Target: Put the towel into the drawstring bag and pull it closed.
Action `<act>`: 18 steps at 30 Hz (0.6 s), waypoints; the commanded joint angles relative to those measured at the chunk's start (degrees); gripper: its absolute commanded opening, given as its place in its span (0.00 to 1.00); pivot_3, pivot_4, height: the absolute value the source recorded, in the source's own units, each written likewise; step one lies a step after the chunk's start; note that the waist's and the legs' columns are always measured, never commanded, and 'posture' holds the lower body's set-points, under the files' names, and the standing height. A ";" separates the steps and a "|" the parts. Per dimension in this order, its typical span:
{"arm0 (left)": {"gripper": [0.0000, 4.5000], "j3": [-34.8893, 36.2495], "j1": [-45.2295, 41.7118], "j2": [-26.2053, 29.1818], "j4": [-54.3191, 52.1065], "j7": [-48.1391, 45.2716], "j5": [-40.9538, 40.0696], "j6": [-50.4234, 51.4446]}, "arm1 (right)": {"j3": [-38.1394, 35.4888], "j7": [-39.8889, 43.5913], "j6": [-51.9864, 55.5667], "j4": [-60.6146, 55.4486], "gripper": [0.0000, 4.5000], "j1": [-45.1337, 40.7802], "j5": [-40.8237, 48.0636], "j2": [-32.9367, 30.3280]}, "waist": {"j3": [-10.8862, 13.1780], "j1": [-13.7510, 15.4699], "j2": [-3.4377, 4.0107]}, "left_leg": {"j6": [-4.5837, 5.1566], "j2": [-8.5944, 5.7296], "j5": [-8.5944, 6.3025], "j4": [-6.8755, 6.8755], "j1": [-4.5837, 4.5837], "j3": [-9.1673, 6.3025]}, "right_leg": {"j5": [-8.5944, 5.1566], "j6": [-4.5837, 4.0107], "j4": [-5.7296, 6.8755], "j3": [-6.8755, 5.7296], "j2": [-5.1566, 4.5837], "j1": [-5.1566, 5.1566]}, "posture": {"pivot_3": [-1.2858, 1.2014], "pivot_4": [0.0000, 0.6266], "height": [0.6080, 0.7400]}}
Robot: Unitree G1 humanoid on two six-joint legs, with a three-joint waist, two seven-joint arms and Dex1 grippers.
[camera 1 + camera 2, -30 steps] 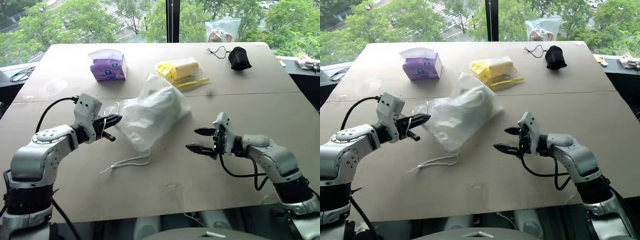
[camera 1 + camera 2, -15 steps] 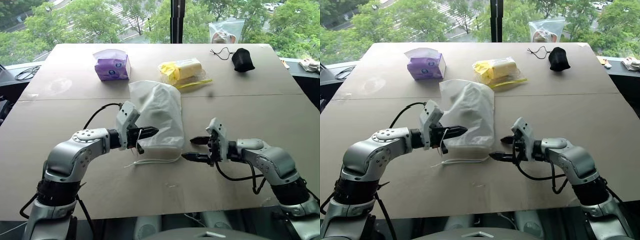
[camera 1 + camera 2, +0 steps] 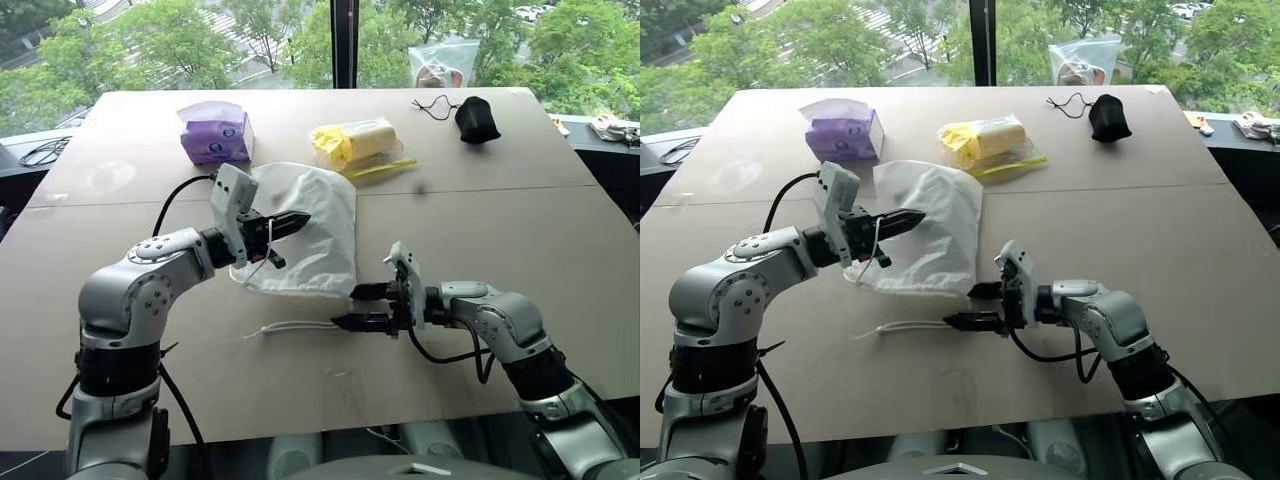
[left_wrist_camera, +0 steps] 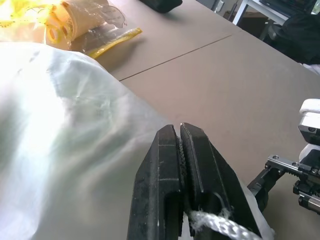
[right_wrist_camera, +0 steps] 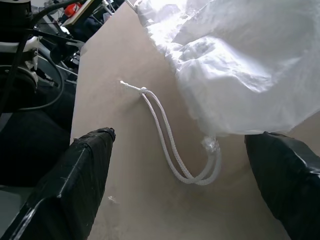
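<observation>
The left gripper (image 3: 296, 219) sits over the bag (image 3: 312, 235), its fingers pressed together on a strand of white cord (image 4: 220, 223). That much is plain in the left wrist view, where the cord runs out from between the two black fingers. The bag lies on the table (image 3: 480, 215) at about mid-depth, between the two arms, with its closed end away toward the far side and its gathered mouth toward the robot. The towel cannot be made out as a separate thing; a paler bulk shows through the thin cloth, so it is likely already inside, though that is a judgement.

From the mouth's near edge a second cord loop (image 3: 295, 327) trails flat across the table, its long axis running left to right, its knotted end out to the left and its root at the bag's right near corner.

The right gripper (image 3: 358, 308) is at that corner, just beside the loop's root, its fingers wide apart and holding nothing. In the right wrist view the loop (image 5: 172, 150) lies squarely between the two fingers. The right arm is clearly the nearer to this loop. The closing pull probably turns on that: left holding one cord, right needing only to shut on the other and draw away to the right.
</observation>
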 commanded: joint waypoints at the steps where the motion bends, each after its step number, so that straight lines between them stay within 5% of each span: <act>1: 0.00 2.13 -1.62 0.02 -2.53 1.26 -1.97 0.57 | 5.14 2.37 0.81 3.09 0.81 0.58 -0.60 1.70 | 0.00 -0.03 0.00 | 0.00 0.00 0.00 -0.01 0.00 -0.01 | 0.00 0.00 0.00 0.00 0.00 0.00 | 0.52 0.24 1.00; 8: 0.00 2.43 -2.53 0.29 -1.73 2.55 -2.35 -0.16 | 5.87 3.66 -1.40 5.22 0.10 -0.06 -2.16 3.57 | -0.06 -0.02 -0.09 | -0.01 -0.01 0.00 -0.15 0.04 -0.01 | 0.01 -0.02 -0.06 -0.02 -0.02 -0.01 | 0.52 0.24 1.00; 10: 0.00 2.54 -2.66 0.35 -1.52 2.73 -2.37 -0.32 | 5.44 3.67 -1.70 5.27 0.01 0.09 -2.28 3.63 | -0.07 -0.03 -0.11 | -0.01 -0.01 0.00 -0.15 0.11 0.01 | 0.01 -0.01 -0.04 0.00 -0.02 0.02 | 0.52 0.24 1.00; 18: 0.00 5.65 -2.57 1.39 0.88 3.65 -0.91 -3.54 | -4.92 2.71 -5.24 -1.38 0.01 0.01 1.75 1.29 | -0.02 0.30 -0.06 | -0.02 -0.04 0.01 -0.15 0.17 -0.02 | -0.03 0.06 -0.02 -0.02 -0.06 0.12 | 0.52 0.24 1.00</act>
